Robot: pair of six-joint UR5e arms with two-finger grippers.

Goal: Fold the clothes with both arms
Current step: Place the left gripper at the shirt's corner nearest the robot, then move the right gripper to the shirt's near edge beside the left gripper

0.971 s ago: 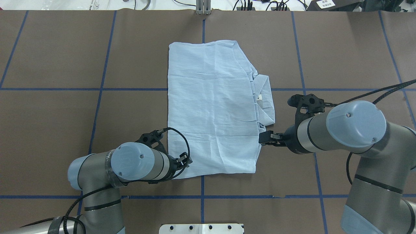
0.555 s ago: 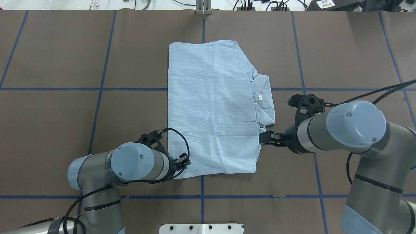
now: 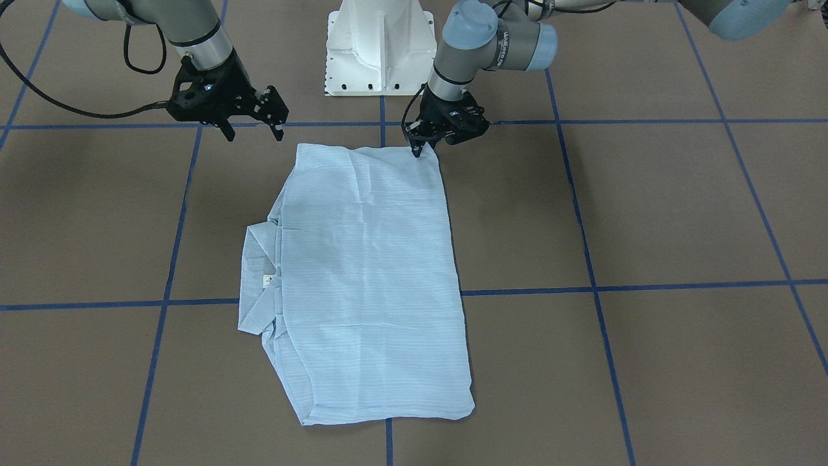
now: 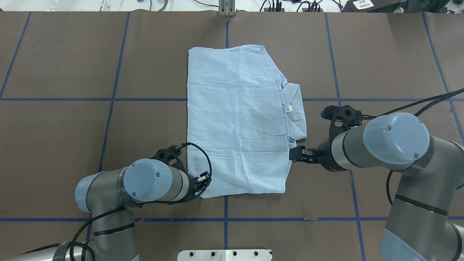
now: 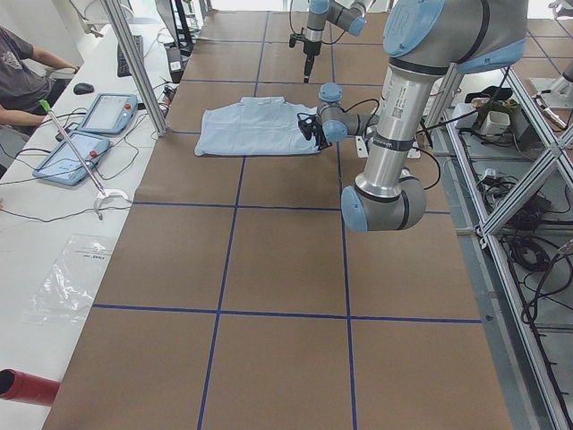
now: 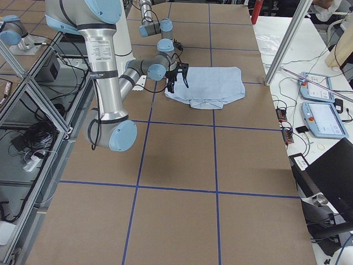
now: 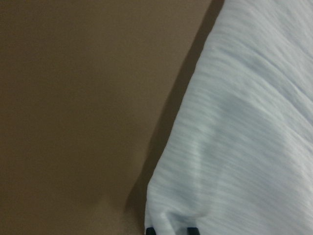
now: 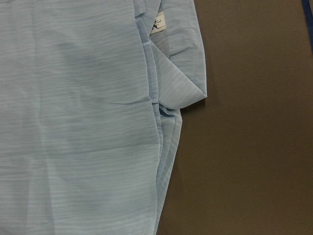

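We log the shirt (image 4: 235, 123) folded flat at mid-counter (image 4: 380, 54), collar toward the robot's right. The left tool (image 3: 417, 150) is closing its fingers on the shirt's near left corner. The right tool (image 3: 254, 136) has its fingers apart, just beside the near right edge.

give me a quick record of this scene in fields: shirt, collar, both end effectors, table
shirt: light blue, folded into a rough rectangle, lying flat on the table
collar: sticks out on the robot's right side, with the white neck label showing
left end effector: closing on the shirt corner nearest the robot, on its left
right end effector: open, near the shirt's corner on the robot's right, holding nothing
table: brown surface with a blue tape grid
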